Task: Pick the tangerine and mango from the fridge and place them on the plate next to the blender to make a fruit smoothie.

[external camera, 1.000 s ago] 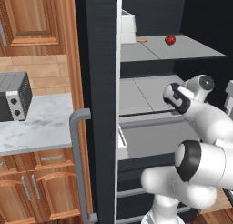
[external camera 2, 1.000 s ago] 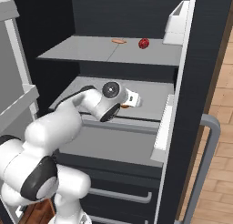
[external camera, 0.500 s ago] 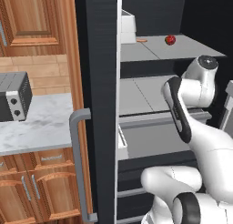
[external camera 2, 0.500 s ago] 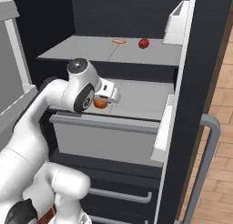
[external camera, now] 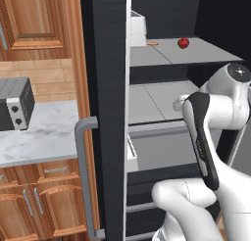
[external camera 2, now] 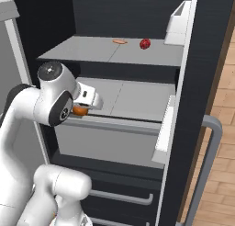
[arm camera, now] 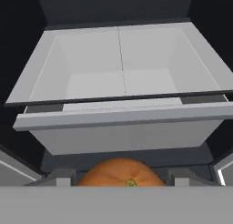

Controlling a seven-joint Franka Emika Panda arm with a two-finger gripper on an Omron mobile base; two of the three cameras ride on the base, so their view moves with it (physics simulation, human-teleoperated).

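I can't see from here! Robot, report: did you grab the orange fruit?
Gripper shut on small round orange tangerine, out in front of pale grey fridge drawer. Small red mango waiting on upper shelf. Nothing blocking.

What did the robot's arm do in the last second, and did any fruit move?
The arm swung back out of the fridge, carrying the tangerine shut in its jaws, away from the open drawer. The mango and the orange strip stayed on the upper shelf.
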